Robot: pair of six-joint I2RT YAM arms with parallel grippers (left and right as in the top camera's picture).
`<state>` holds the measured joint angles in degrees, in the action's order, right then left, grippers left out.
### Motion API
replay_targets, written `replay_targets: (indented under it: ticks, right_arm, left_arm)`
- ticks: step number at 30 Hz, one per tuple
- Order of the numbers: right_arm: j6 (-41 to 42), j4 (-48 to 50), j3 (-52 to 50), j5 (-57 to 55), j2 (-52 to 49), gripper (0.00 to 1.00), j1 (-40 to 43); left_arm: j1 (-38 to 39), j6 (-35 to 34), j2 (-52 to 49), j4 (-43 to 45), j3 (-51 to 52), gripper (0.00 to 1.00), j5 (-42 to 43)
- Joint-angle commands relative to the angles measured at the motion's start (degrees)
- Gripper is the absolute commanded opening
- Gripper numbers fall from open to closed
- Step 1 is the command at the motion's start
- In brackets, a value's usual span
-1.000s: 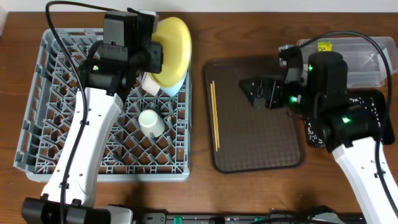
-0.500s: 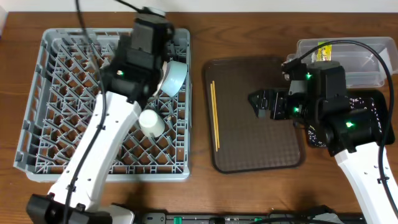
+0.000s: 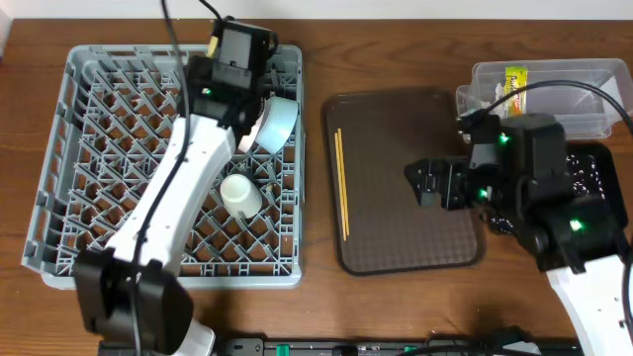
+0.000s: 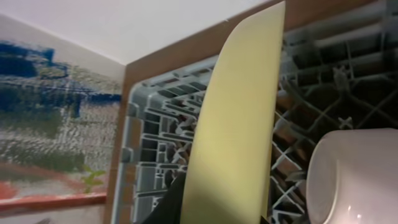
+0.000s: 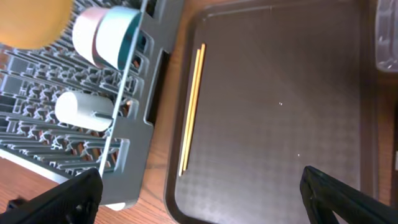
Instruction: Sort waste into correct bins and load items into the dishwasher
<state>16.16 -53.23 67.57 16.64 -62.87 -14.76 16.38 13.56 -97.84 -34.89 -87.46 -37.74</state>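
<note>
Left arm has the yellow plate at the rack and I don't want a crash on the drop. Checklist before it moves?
1. Yellow plate gripped by left fingers: ok, held on edge.
2. Free slot in rack under the plate: cannot tell, the arm hides it from overhead.
3. Light blue bowl and white cup sitting in rack: ok.
4. Right fingers open, empty, over brown tray: ok.
5. Chopsticks loaded: not ok, lying on brown tray.
6. Snack wrapper in clear tub: ok.

Yellow plate (image 4: 236,124) now beneath left arm (image 3: 193,158)
</note>
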Motion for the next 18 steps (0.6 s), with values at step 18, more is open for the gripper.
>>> replay_targets:
  ticks: [18]
  right_arm:
    - [-1.2, -4.2, 1.1, -1.7, 4.9, 0.99, -0.6]
  left_arm:
    - [-5.2, -3.3, -5.3, 0.5, 0.0, 0.06, 12.4]
